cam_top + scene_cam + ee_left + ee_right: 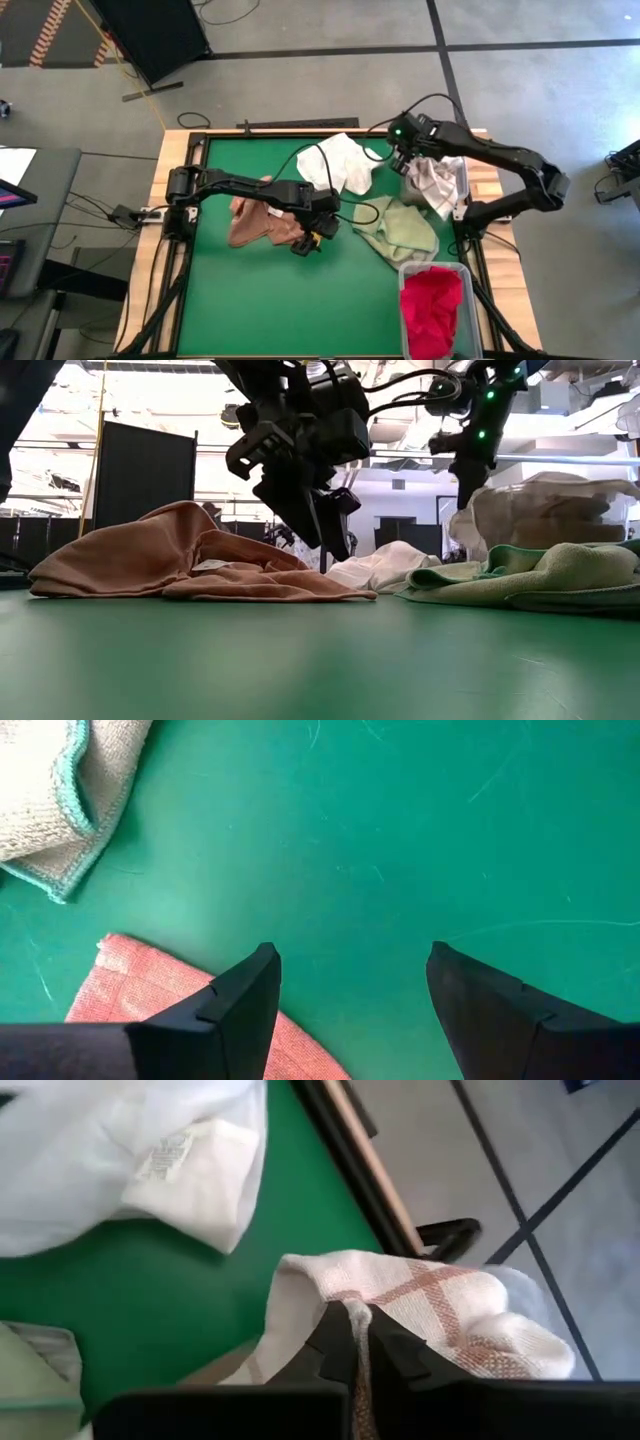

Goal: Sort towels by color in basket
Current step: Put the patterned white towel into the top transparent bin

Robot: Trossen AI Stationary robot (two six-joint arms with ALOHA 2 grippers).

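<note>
Right end effector (362,1342) is at the far right of the bench (240,300), fingers pinched together on a fold of the white-with-red-check towel (440,1295), which sits heaped in a clear basket (462,190) there; whether it is tucking the cloth in or just gripping it I can't tell, but the pinch on an upper fold looks meant to control where it settles. Over at mid-bench the left end effector (350,1010) hangs with fingers wide apart and nothing between them, bare green surface showing in the gap, the edge of the rust orange towel (255,220) just beside one finger, so that one reads as the next pick. Loose on the bench: a white towel (345,162) towards the far edge and a pale green towel (400,230) right of centre, both apart from the baskets. A second clear basket (408,272) at the near right already holds a red towel (432,308), one colour per container it seems
</note>
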